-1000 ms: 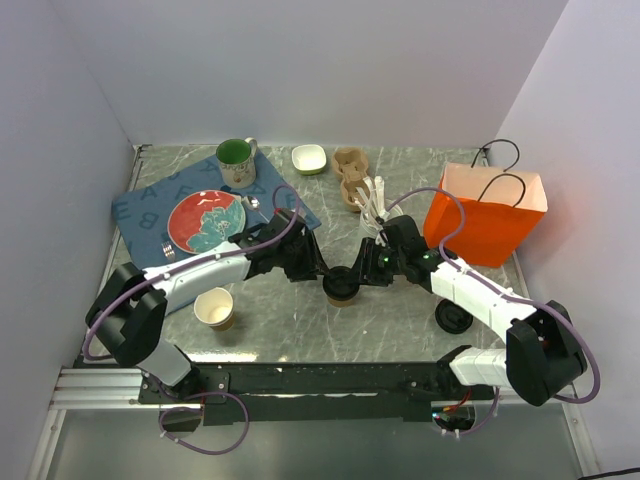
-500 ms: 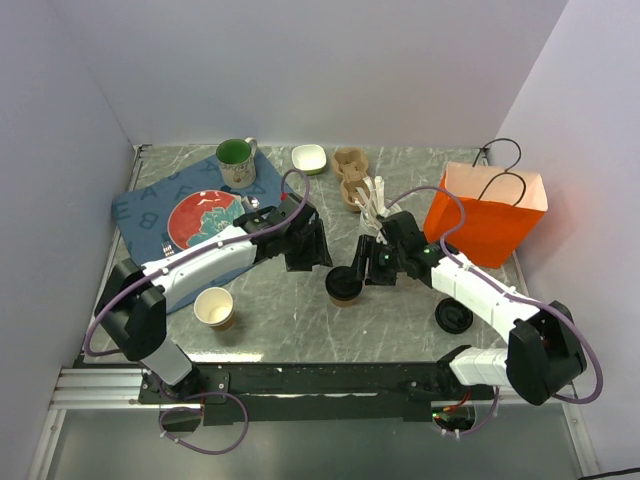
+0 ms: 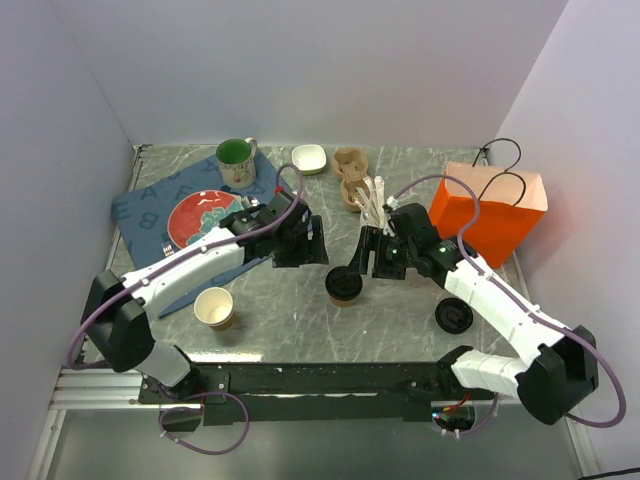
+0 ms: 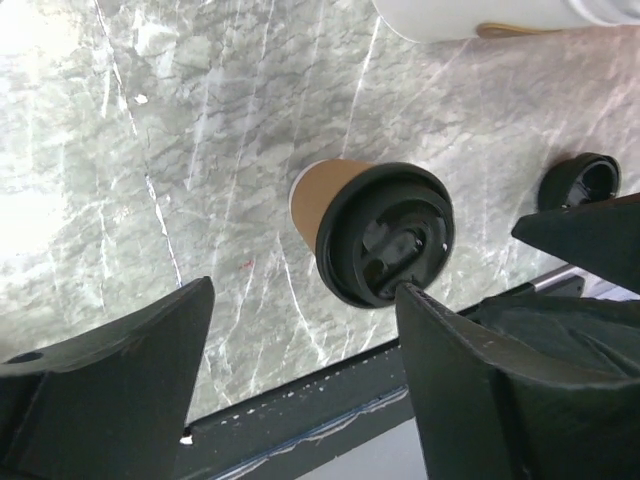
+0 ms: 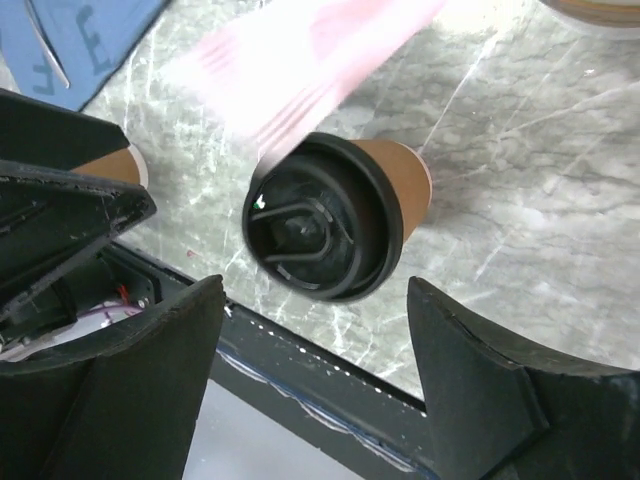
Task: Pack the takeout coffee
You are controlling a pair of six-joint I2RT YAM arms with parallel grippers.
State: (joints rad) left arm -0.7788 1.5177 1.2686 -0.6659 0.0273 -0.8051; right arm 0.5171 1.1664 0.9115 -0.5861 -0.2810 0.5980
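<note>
The takeout coffee, a brown paper cup with a black lid, stands upright on the marble table, near the front and about midway across. My left gripper hangs open just behind and left of it, and my right gripper hangs open just behind and right of it. Neither touches the cup. In the left wrist view the coffee sits beyond the open left gripper. The right wrist view shows the coffee lid-on below and beyond the open right gripper.
An orange paper bag stands open at the right. A loose black lid lies front right, and a lidless tan cup front left. A plate, green mug, white bowl, cup carrier and white cutlery fill the back.
Both grippers have opened wide and drawn back from the coffee, the left one up and away to the left, the right one up and to the right. The cup stays put.
</note>
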